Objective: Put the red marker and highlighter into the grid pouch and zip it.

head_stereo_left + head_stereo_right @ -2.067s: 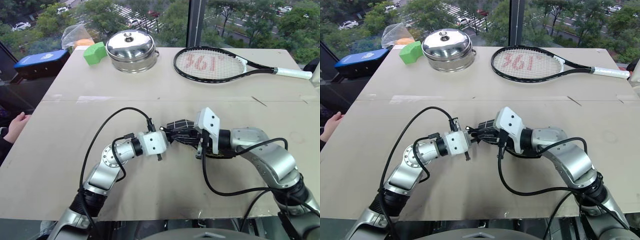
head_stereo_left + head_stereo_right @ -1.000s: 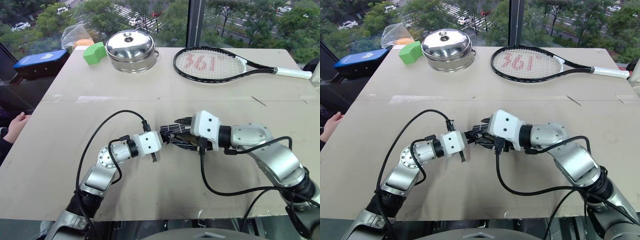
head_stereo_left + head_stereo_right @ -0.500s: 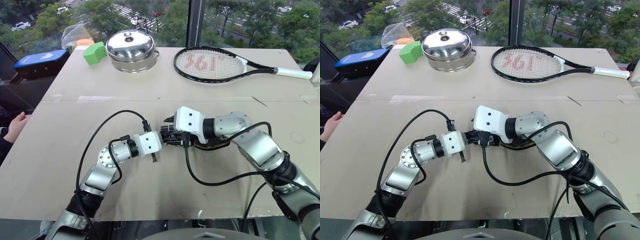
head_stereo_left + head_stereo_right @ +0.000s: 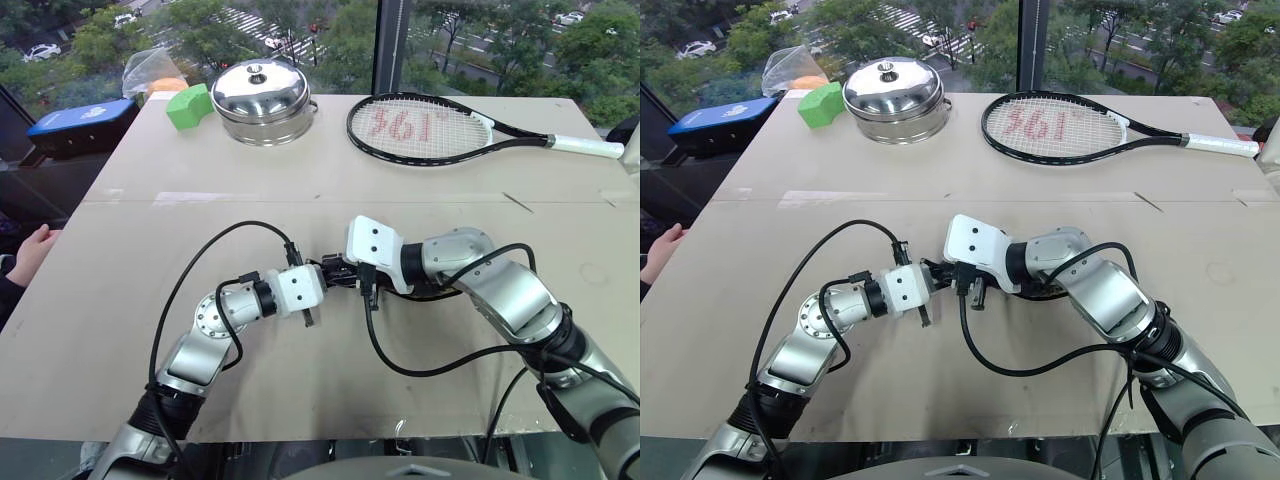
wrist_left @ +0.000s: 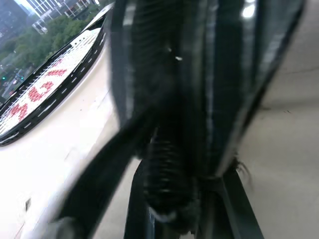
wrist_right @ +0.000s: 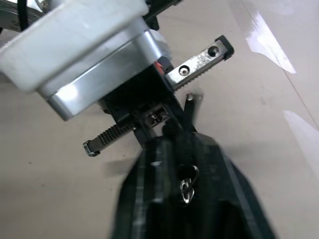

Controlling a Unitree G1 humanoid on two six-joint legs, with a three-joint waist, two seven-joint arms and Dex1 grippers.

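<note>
Grid pouch (image 4: 1045,290) lying mid-desk (image 4: 940,170), mostly hidden under right arm. Left tool (image 4: 936,272) clamping pouch's end; right tool (image 6: 185,149) pinching together at zipper pull. Judging zipping stage under way (marker, highlighter presumably inside, cannot confirm); closing zipper left.

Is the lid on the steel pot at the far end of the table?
Yes, the lid sits closed on the steel pot, beside the green block.
</note>
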